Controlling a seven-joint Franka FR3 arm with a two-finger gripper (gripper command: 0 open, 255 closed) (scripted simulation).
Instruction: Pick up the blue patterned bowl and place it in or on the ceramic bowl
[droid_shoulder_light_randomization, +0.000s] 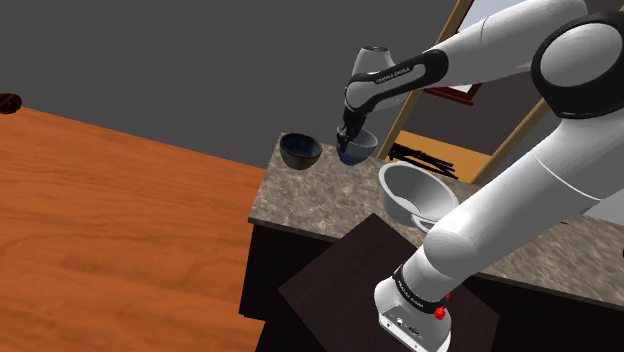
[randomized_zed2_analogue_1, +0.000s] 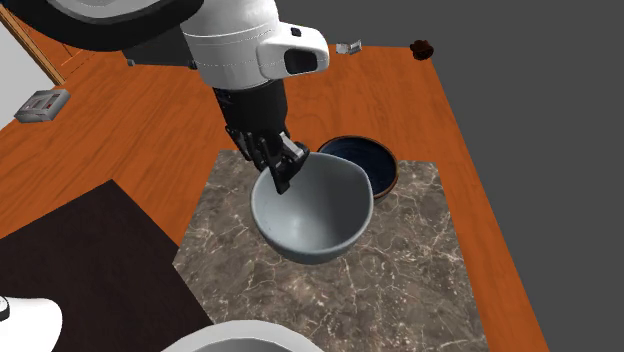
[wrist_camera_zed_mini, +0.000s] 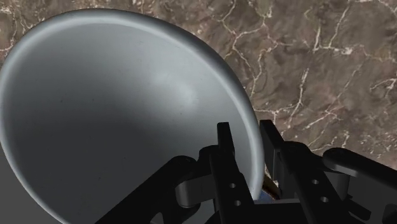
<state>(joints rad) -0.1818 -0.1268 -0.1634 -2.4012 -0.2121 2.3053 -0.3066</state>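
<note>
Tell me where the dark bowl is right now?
In the shoulder view, the dark bowl sits on the marble counter near its left end, just left of the grey bowl that the gripper holds by its rim.

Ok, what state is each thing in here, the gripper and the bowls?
Grey bowl: clasped at its rim, empty, seemingly lifted off the counter.
Gripper: shut on that rim.
Dark bowl: upright on the counter, empty, untouched.
White bowl: on the counter, empty.
</note>
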